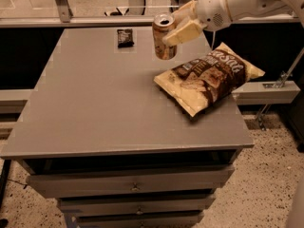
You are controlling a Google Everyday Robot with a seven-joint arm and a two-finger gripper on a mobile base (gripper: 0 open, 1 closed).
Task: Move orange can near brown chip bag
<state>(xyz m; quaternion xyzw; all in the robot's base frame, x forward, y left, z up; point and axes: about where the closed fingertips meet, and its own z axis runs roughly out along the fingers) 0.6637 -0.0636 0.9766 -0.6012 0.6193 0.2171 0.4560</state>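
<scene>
Gripper: the gripper (176, 24) hangs over the far right part of the table, at the end of a white arm (237, 1) that reaches in from the upper right.
Jaws: clamped on the orange can from its right side, one cream-coloured pad across the front of the can and the other behind it near the rim.
Orange can: the orange can (164, 38) is held in the jaws and looks to be off the table top. It stands nearly upright with a slight tilt, so I can see its silver top and the dark opening.
Can relative to bag: the can is just to the left of the bag's far end, near it but not touching it.
Brown chip bag: the brown chip bag (208, 77) lies flat on the right side of the table, set at a slant. Its cream corner nearest me points toward the front right edge, and its far corner sticks out a little past the right edge.
Black packet: a small black packet (125, 37) lies flat near the far edge, well to the left of the can and apart from everything else.
Table: a grey table (95, 108) with a broad flat top, and drawers (135, 186) stacked under the front edge.
Floor: speckled floor (270, 175) shows to the right of the table.
</scene>
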